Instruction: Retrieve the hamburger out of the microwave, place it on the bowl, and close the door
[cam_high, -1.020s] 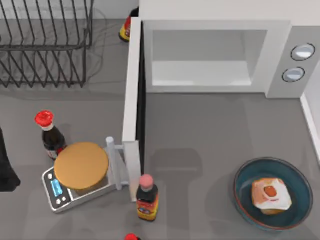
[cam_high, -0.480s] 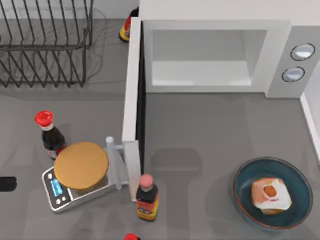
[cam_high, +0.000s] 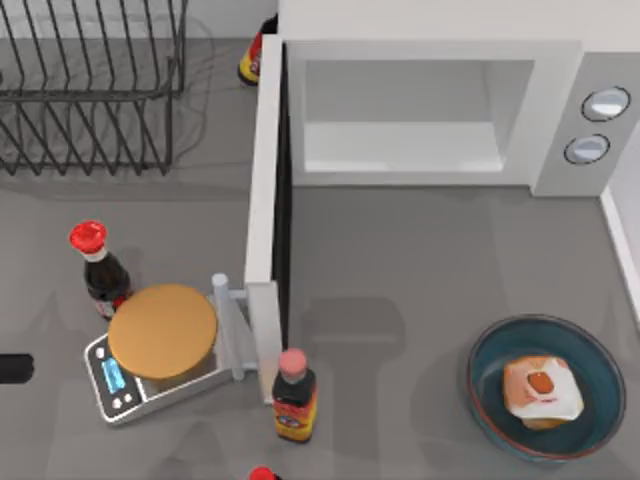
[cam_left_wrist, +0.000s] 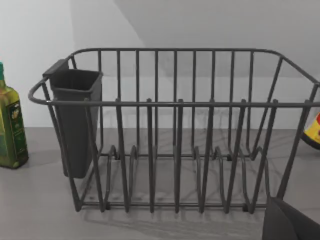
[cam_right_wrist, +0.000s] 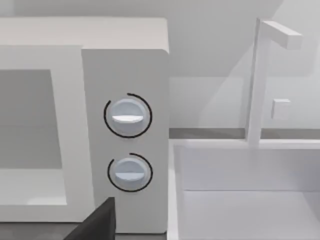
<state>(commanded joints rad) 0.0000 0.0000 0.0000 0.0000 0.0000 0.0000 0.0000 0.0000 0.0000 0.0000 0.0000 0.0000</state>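
Right, the hamburger (cam_high: 541, 389) sits in the bowl (cam_high: 487, 365), front right; the microwave (cam_high: 560, 120) is empty, the door (cam_high: 266, 215) wide open: 1 step left. Gripper state: can't tell.

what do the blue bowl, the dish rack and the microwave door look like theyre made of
The wide dark blue bowl looks like glazed ceramic: glossy surface, thin reddish-brown rim. The dark grey dish rack looks like coated metal wire: thin bent rods, matte finish. The tall white microwave door appears to be painted metal or plastic, smooth and flat; which one can't be told.
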